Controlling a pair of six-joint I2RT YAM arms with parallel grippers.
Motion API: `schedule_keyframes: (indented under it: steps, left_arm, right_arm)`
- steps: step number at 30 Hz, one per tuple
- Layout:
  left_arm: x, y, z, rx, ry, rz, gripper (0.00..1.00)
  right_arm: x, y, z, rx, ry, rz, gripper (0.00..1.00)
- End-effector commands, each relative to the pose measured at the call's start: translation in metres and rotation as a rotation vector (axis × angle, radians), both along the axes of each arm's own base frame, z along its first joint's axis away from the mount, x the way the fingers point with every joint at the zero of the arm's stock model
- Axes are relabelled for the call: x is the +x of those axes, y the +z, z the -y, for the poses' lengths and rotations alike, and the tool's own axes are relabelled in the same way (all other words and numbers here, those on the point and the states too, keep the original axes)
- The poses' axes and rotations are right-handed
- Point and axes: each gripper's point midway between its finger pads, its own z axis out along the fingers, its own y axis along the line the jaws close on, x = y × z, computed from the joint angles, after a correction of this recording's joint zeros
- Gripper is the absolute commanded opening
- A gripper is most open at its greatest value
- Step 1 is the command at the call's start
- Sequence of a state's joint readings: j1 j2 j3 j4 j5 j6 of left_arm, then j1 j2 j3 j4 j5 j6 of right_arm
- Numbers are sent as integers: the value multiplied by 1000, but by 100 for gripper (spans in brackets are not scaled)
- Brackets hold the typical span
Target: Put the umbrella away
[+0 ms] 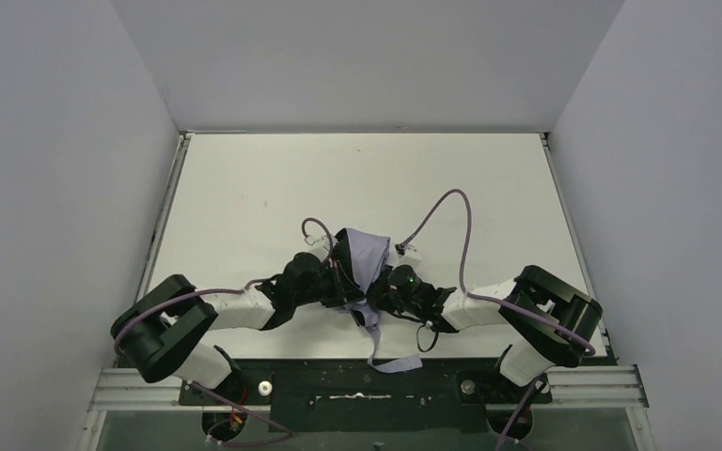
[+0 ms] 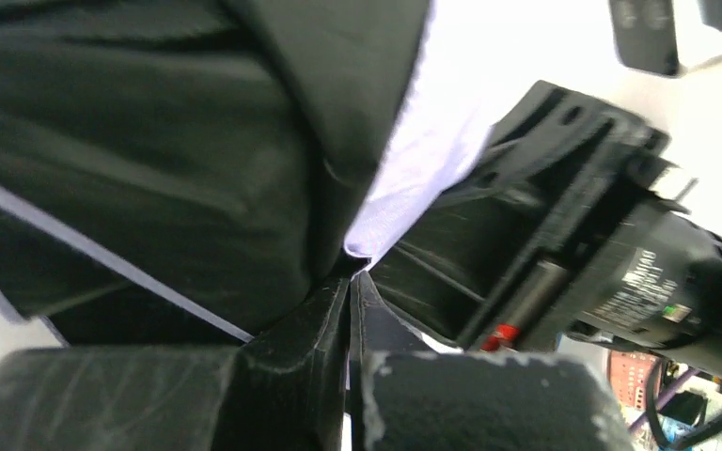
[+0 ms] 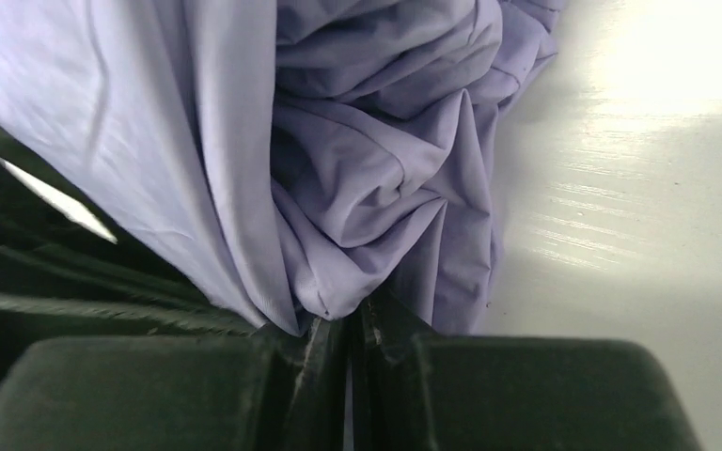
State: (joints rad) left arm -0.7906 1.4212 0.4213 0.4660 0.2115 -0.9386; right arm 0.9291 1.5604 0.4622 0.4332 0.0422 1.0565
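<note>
**Both grippers pinched shut on the bunched umbrella**

Top view: the umbrella [image 1: 365, 258] is a crumpled bundle of lavender and black fabric, and the white table [image 1: 244, 188] under it reaches out on every side. The bundle sits closer to the arm bases than to the far edge. Your left gripper [image 1: 338, 282] presses in at the umbrella's left flank and your right gripper [image 1: 383, 282] at its right flank, so the two nearly meet across the fabric. A lavender strap [image 1: 390, 362] trails from the umbrella's near side and ends over the dark strip where the arms are bolted.

Left wrist view: the left gripper [image 2: 351, 291] has its jaws drawn together. A lavender corner of the umbrella [image 2: 150, 160] comes right down to the tips, and a pale sliver shows between the fingers. Black lining fills the area above the fingers, and the right arm's black wrist [image 2: 573, 235] sits just beyond the fabric.

Right wrist view: the right gripper [image 3: 348, 324] is likewise clamped, with a fold of the umbrella [image 3: 357, 160] nipped at its tips. Here the fabric shows its lavender outer side, heavily creased, with bare table [image 3: 639, 188] beside it.
</note>
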Motion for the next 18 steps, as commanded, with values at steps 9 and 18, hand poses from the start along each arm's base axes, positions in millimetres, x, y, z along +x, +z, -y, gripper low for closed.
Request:
schedule_keyframes:
  steps: [9,18]
  left_arm:
    - [3,-40,6,-49,39,-7,0]
    - [2,-50,1,-11,42,-10,0]
  right_arm:
    - [-14,3,39,-180,-2,12,13]
    - [-9,76,58,-179,9,171,19]
